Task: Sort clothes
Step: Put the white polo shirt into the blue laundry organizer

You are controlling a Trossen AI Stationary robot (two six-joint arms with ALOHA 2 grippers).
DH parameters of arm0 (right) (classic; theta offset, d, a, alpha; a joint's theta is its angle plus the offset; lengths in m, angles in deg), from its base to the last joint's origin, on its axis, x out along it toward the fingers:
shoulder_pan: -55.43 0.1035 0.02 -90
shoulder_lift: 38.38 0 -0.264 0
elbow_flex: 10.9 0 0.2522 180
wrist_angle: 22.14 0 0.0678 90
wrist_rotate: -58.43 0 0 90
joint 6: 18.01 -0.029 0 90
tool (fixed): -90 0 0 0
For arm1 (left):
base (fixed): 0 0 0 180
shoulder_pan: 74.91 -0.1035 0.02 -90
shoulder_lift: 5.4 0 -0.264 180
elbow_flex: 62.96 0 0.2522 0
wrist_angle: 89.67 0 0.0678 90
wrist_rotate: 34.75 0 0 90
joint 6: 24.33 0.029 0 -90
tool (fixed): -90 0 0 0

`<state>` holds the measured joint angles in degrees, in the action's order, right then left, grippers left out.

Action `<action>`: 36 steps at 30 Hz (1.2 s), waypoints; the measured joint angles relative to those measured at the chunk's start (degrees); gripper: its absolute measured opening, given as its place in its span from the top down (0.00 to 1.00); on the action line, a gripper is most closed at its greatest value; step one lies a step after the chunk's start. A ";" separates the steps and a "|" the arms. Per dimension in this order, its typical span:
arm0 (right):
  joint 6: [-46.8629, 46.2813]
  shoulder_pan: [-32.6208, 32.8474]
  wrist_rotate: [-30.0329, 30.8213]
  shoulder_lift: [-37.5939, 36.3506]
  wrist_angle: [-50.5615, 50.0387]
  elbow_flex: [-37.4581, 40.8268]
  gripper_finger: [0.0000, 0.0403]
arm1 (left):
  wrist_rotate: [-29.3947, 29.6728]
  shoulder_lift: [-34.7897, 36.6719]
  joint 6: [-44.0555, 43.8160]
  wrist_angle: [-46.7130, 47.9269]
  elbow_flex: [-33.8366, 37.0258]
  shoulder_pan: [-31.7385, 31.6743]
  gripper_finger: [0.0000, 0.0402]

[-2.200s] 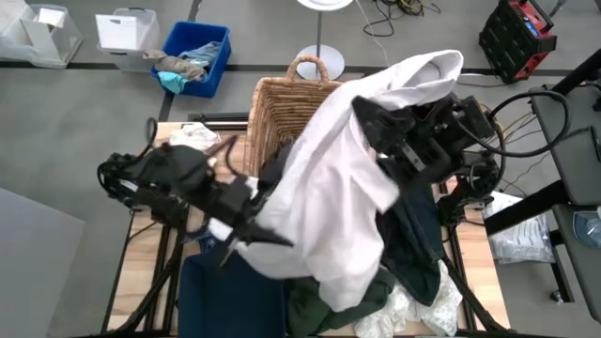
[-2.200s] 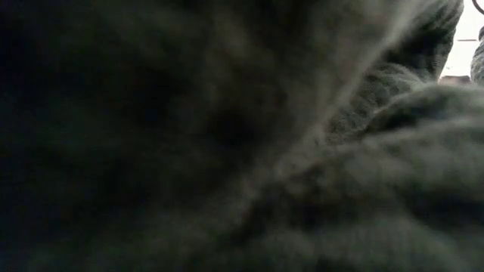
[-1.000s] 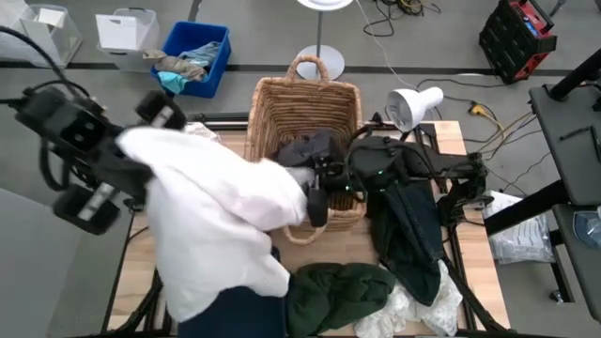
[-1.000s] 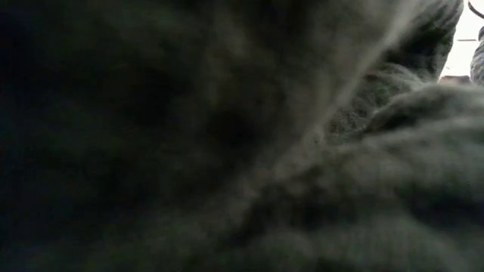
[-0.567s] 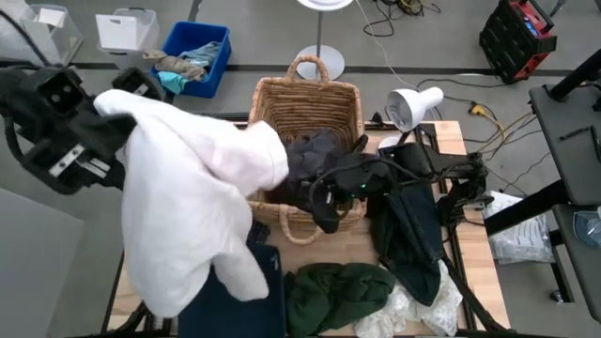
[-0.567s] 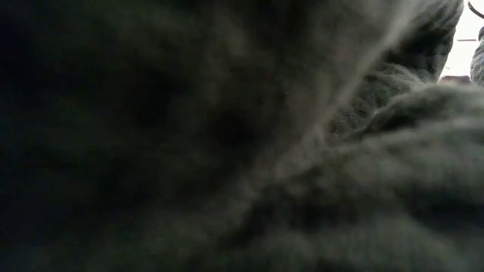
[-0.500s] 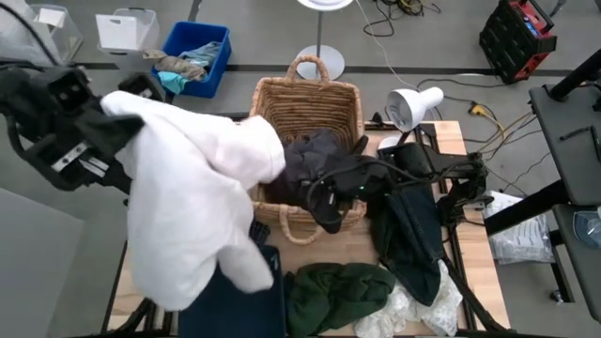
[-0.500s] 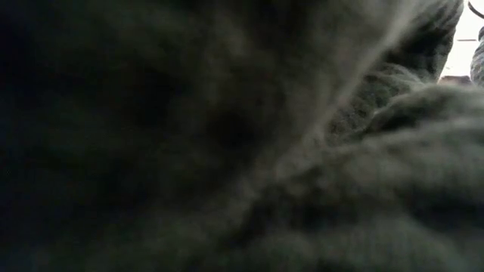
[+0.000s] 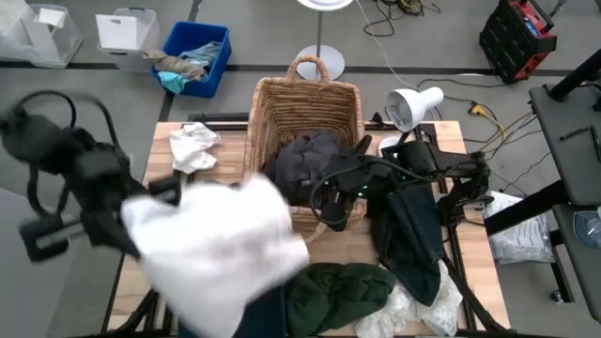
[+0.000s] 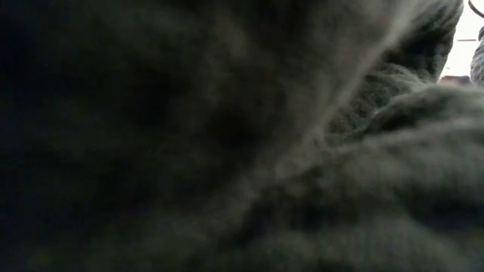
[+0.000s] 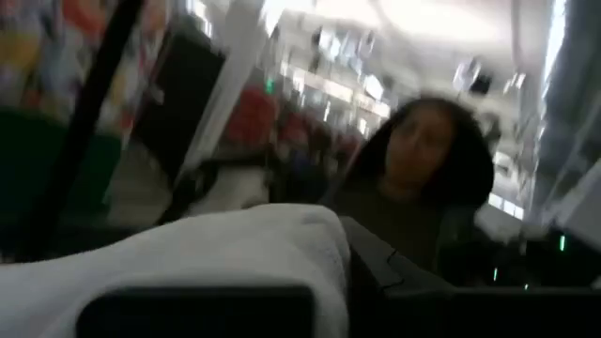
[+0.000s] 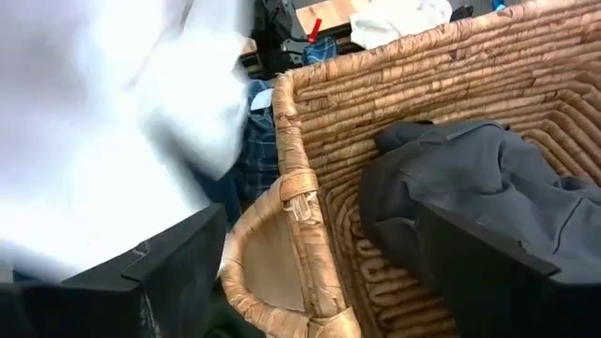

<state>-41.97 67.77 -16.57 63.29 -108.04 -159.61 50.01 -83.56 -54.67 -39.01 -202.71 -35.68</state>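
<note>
My left gripper (image 9: 133,222) is at the table's left side, shut on a large white garment (image 9: 218,246) that billows over the near left of the table. A wicker basket (image 9: 305,103) stands at the far middle with a charcoal garment (image 9: 305,161) inside. My right gripper (image 9: 325,203) hovers open over the basket's near rim (image 12: 286,202), one finger on either side, touching nothing. A dark green garment (image 9: 343,291) lies on the table near the front. A black garment (image 9: 413,235) lies under the right arm. A dark knitted cloth (image 10: 363,166) covers the low view. My left gripper is shut on the white garment, and the cloth (image 11: 239,249) bunches up over the fingers, hiding the place of contact. Which part it has cannot be told. The garment spreads away from the gripper toward the table's right, over a dark blue cloth (image 9: 272,310).
A crumpled white rag (image 9: 193,145) lies at the far left of the table. A white lacy piece (image 9: 413,310) sits at the near right. A blue bin (image 9: 197,56) and clear boxes stand on the floor behind. A person (image 11: 423,178) shows beyond the table.
My left gripper has swung from high beyond the table's far left down toward the near edge, carrying the white garment. The garment has come off the basket's left side and now spreads low over the near left, uncovering the white rag.
</note>
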 joint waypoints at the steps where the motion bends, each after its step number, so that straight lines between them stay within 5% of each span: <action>1: 0.03 0.00 0.00 -0.08 0.00 0.00 0.16 | 1.46 -0.26 0.32 2.76 0.00 1.54 1.00; 5: 0.67 0.00 0.00 -0.22 0.44 0.00 0.16 | 10.91 -1.72 1.54 11.06 0.02 7.95 1.00; 9: 0.67 0.00 0.00 -0.26 0.47 0.00 0.17 | 13.12 -2.87 1.43 11.33 0.02 11.03 1.00; 20: 0.58 0.00 0.00 -0.26 0.63 -0.02 0.16 | 31.15 -3.18 -4.50 29.17 0.15 12.04 1.00; 24: 0.54 0.00 0.00 -0.26 0.70 -0.02 0.16 | 29.34 -4.11 -4.70 31.14 0.21 12.13 1.00; 36: 0.49 0.00 0.02 -0.26 1.10 -0.02 0.17 | 8.76 -11.75 -7.89 34.60 0.63 12.65 1.00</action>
<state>-41.47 67.77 -16.55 63.03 -106.94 -159.64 58.77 -95.31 -62.56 -4.41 -202.08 -23.03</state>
